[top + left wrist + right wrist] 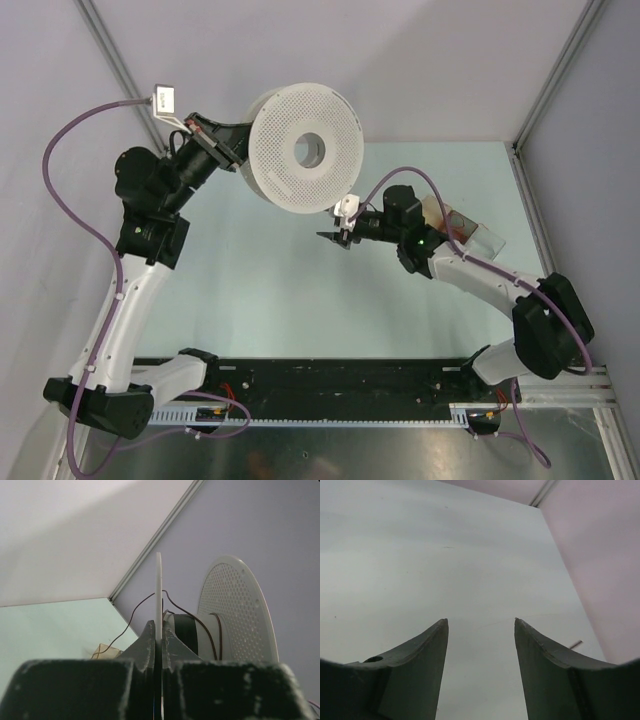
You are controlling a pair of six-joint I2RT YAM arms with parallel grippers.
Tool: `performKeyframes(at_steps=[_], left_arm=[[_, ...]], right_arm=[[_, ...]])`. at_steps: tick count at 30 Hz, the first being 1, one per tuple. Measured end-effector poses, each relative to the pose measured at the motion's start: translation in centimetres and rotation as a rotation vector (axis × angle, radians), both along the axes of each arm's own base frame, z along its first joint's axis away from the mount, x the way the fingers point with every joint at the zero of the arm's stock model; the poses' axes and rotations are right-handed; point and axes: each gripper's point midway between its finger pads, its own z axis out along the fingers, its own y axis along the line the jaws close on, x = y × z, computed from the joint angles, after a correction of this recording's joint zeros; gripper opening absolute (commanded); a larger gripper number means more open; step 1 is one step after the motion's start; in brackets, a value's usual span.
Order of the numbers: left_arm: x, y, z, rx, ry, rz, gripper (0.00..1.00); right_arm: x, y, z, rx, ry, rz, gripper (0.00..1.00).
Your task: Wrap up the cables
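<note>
Pale green table [250, 290], grey walls around it. Left arm [130, 300] reaches up and back; right arm [500, 285] bends in toward centre, purple cords [70, 140] running along both.

White perforated spool [305, 148] is held up off the table at back centre, its broad flange with centre hole facing the top camera. In the left wrist view the near flange is edge-on and the far flange [235, 610] stands behind it, with a pale hub wearing a dark band [187, 630] between them.

Clear plastic container [475, 232] sits on the table just beside the right arm's wrist.

Left gripper [232, 145] is clamped on the spool's near flange rim, fingers [145, 640] pressed to either side of the thin white edge. Right gripper [333, 238] hangs low under the spool's right edge, fingers spread apart, nothing between them; only bare table shows in the gap [481, 622].

Thin dark wire [129, 624] is partly wound on the hub; one strand loops up over the near flange and drops slack down-left toward a translucent object [102, 651] on the table. Too thin to make out in the top view.
</note>
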Motion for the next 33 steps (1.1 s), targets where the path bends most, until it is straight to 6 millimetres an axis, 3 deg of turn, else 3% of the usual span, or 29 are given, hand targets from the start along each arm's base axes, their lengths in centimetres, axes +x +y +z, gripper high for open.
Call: performKeyframes(at_steps=[10,23,33], left_arm=[[-0.2,-0.2,0.0,0.001,-0.001,-0.01,0.0],[-0.3,-0.3,0.0,0.001,-0.001,-0.015,0.0],[-0.3,-0.4,0.0,0.001,-0.001,-0.017,0.0]], right_arm=[[0.5,0.3,-1.0,-0.013,-0.003,-0.003,0.67],[0.1,-0.4,2.3,0.046,-0.074,-0.017,0.73],[1.3,-1.0,2.3,0.044,-0.083,-0.077,0.72]])
